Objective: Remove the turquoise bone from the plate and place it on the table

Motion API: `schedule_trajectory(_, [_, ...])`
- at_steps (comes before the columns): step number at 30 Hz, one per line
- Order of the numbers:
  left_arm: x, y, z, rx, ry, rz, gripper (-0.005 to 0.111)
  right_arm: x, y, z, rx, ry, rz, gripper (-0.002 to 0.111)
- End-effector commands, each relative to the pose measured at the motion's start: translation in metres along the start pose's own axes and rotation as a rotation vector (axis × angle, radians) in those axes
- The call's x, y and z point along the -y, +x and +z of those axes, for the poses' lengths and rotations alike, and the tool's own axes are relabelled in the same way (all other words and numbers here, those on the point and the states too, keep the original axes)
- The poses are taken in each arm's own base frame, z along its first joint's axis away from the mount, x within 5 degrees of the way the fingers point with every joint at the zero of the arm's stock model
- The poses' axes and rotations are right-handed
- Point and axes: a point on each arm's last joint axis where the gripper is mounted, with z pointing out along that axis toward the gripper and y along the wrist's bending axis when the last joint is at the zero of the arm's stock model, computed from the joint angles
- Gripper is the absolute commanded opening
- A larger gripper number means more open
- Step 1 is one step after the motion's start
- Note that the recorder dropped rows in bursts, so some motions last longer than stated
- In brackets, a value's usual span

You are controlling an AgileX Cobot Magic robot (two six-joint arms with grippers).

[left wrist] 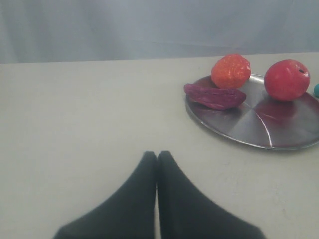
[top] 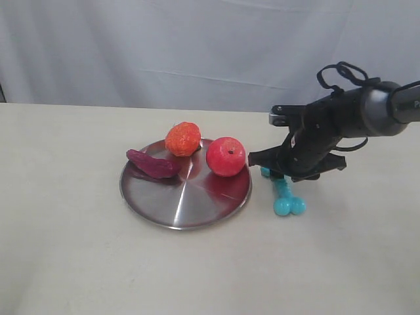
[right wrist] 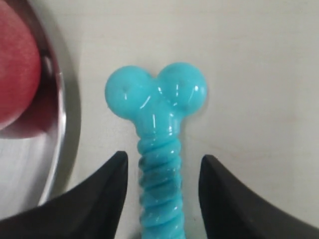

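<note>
The turquoise bone (top: 286, 197) lies flat on the table (top: 79, 262), just right of the plate (top: 184, 207) and off its rim. My right gripper (top: 283, 176) hangs over the bone's far end. In the right wrist view this gripper (right wrist: 163, 157) is open, one finger on each side of the ridged shaft of the bone (right wrist: 159, 124), with a gap on both sides. The plate's rim (right wrist: 56, 129) runs close beside it. My left gripper (left wrist: 157, 154) is shut on nothing, high over bare table away from the plate (left wrist: 259, 132). It is outside the exterior view.
On the plate sit a red apple (top: 226, 156) nearest the bone, a bumpy orange fruit (top: 183, 138) at the back, and a dark purple elongated piece (top: 153, 164) on the left. A white curtain (top: 197, 46) hangs behind the table.
</note>
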Motion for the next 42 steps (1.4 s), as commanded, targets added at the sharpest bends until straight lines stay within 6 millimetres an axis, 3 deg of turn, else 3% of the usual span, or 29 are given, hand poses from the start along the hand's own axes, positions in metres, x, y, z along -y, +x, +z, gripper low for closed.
schedule_trajectory(1, [0.0, 0.001, 0.0, -0.001, 0.003, -0.001, 0.0, 0.002, -0.012, -0.035, 0.054, -0.003, 0.008, 0.044])
schedule_trajectory(7, [0.0, 0.001, 0.0, -0.001, 0.003, -0.001, 0.0, 0.008, -0.02, -0.092, 0.091, 0.01, 0.008, 0.044])
schedule_trajectory(14, [0.0, 0.001, 0.0, -0.001, 0.003, 0.002, 0.0, 0.024, -0.011, -0.171, 0.073, 0.07, -0.039, 0.044])
schedule_trajectory(22, [0.0, 0.001, 0.0, -0.001, 0.003, 0.002, 0.0, 0.044, 0.039, -0.245, 0.196, 0.025, -0.003, 0.043])
schedule_trajectory(24, [0.0, 0.001, 0.0, -0.001, 0.003, 0.002, 0.0, 0.049, 0.055, -0.259, 0.219, -0.003, 0.018, 0.039])
schedule_trajectory(32, [0.0, 0.001, 0.0, -0.001, 0.003, 0.002, 0.0, 0.059, 0.113, -0.298, 0.281, -0.136, 0.02, -0.001])
schedule_trajectory(37, [0.0, 0.001, 0.0, -0.001, 0.003, 0.0, 0.0, 0.059, 0.136, -0.31, 0.313, -0.226, 0.016, -0.001])
schedule_trajectory(42, [0.0, 0.001, 0.0, -0.001, 0.003, 0.0, 0.0, 0.058, 0.145, -0.325, 0.354, -0.305, 0.061, -0.001])
